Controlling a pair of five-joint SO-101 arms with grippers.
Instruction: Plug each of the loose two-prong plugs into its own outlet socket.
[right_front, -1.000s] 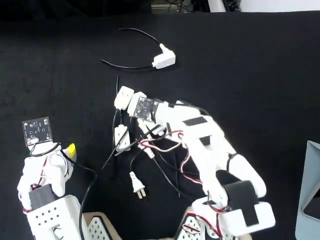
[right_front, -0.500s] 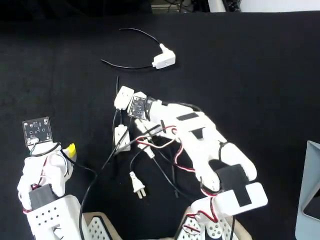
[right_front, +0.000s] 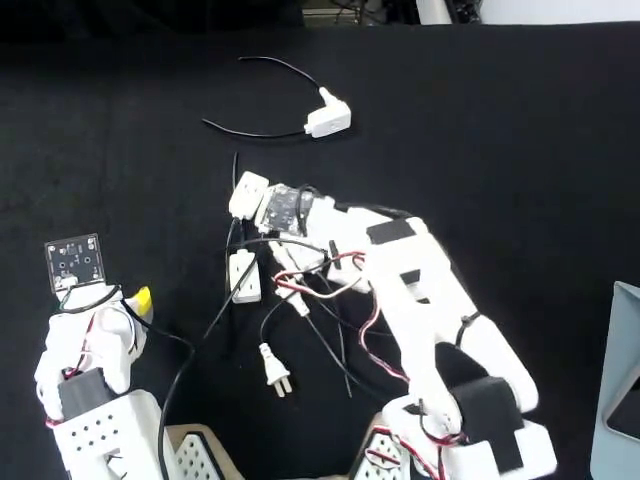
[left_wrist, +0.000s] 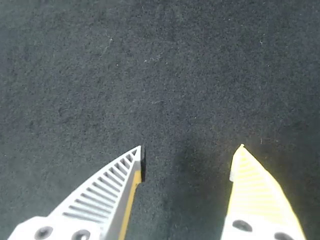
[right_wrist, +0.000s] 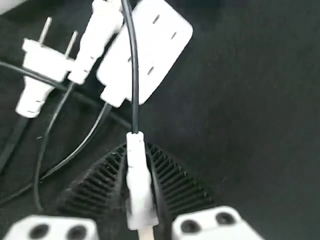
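Observation:
My right gripper (right_wrist: 135, 150) is shut on a slim white plug (right_wrist: 136, 185) whose black cable runs ahead. Just beyond its tips lies a white outlet block (right_wrist: 150, 45) with slots facing up. A white plug body (right_wrist: 97, 35) lies against the block, and a two-prong plug (right_wrist: 40, 60) lies bare beside it. In the high view the right gripper (right_front: 272, 222) sits at mid-table beside the outlet block (right_front: 248, 193). A loose two-prong plug (right_front: 272, 368) lies nearer the arm bases. My left gripper (left_wrist: 187, 160) is open over bare black table, at the near left (right_front: 140, 298).
Another white plug (right_front: 327, 120) with a curved black cable lies farther back. A white oblong piece (right_front: 245, 275) sits among tangled black cables near the right arm. The left arm's wrist camera board is at the left, and a grey bin (right_front: 620, 400) at the right edge.
The right arm's elbow swung left, then back to the right, while its wrist stayed by the outlet block. The cables under it shifted a little. The left arm kept still.

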